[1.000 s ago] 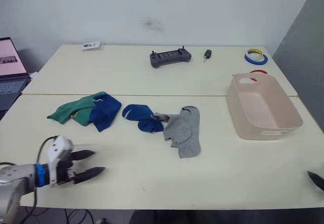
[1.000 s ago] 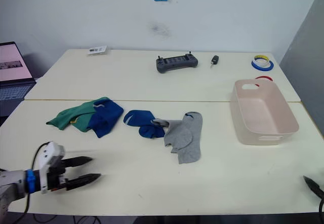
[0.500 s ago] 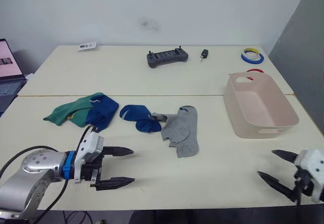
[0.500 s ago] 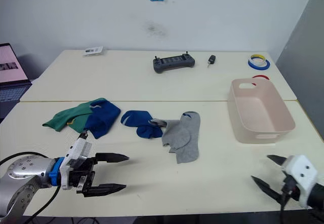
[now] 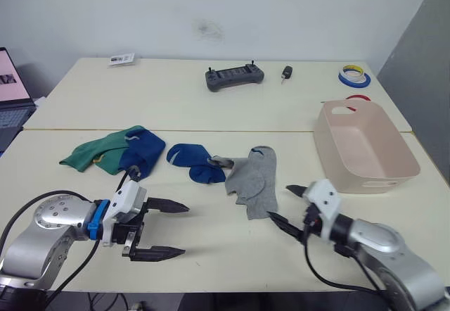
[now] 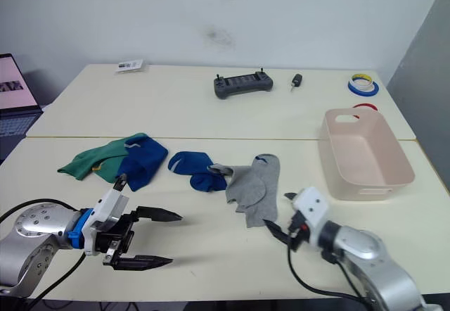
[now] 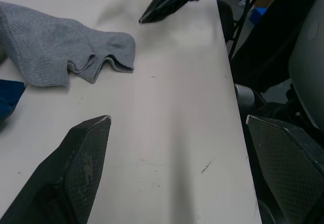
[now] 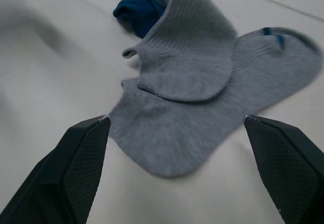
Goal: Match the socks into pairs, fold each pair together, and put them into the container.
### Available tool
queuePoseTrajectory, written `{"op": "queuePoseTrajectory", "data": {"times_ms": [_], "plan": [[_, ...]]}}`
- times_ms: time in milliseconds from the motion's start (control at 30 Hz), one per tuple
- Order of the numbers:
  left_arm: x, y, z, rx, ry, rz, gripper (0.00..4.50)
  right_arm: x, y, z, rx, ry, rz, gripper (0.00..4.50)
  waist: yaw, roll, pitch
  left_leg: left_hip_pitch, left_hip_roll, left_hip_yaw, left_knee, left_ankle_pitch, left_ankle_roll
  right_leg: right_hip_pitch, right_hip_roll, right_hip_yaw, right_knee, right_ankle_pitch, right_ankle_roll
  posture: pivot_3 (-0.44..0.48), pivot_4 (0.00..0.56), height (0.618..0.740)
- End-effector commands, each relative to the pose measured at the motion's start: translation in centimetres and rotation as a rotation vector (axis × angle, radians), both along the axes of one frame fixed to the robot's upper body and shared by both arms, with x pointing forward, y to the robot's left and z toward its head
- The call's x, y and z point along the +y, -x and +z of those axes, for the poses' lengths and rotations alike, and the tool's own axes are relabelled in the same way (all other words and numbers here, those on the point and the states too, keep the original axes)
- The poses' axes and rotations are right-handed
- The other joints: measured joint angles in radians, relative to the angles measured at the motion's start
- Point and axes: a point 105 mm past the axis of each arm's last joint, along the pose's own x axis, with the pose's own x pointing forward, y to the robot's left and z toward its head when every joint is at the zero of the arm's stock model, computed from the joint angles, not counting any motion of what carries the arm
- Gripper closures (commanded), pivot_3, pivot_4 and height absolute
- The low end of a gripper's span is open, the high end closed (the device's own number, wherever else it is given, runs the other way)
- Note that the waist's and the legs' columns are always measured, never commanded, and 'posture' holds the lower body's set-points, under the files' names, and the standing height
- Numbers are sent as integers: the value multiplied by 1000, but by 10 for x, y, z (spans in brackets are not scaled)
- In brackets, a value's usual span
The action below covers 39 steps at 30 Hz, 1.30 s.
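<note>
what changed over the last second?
Both arms came in over the table. The left gripper moved forward from the near left edge and stayed wide open. The right gripper swung in from the near right edge to the grey socks, fingers open, touching nothing. Socks, container and controller stayed put.

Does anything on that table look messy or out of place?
The socks are jumbled rather than paired: a blue sock overlaps a green one, and two grey socks lie stacked askew beside another blue one. The pink container is empty.
</note>
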Motion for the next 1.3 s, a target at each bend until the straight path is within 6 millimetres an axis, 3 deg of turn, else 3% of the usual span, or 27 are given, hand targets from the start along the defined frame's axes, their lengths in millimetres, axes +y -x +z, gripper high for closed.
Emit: {"op": "queuePoseTrajectory", "data": {"times_ms": [33, 267, 500, 700, 900, 1300], "plan": [[-3, 2, 4, -20, -8, -26, 23, 23, 0, -3, 7, 4, 54, 0, 0, 0, 0, 0, 0, 0, 0, 0, 0, 0, 0, 0, 0, 0, 0, 0, 150, 740], [-4, 2, 11, -26, -13, -37, 23, 52, -4, -10, 29, 27, 97, 0, -1, 0, 0, 0, 1, -1, 0, 0, 0, -1, 0, 0, 0, 0, 0, 0, 150, 740], [-7, 0, 14, -37, -9, -40, 23, 44, -11, -19, 43, 100, 14, 0, -1, 0, 0, 0, 0, -1, 1, 0, 0, -1, 0, -1, 1, 1, -1, 0, 150, 740], [-10, -4, 13, -49, 4, -33, 23, 33, -17, -10, -86, 156, -30, 0, 0, 0, 0, 0, 0, -2, 2, 0, 0, -1, 0, -1, 2, 1, -1, 0, 150, 740], [-14, -4, 12, -49, 17, -39, 23, 23, -1, -15, -33, 126, -32, 0, -1, 0, 0, 0, 1, -2, 3, 0, 1, -1, 0, -1, 3, 1, -1, 0, 150, 740], [-14, -6, 11, -52, 14, -46, 23, 42, -7, -22, 1, 100, 28, 0, -3, 0, 0, 0, 0, -3, 11, 0, 1, -1, 1, 0, 12, 0, -1, 0, 150, 740]]}}
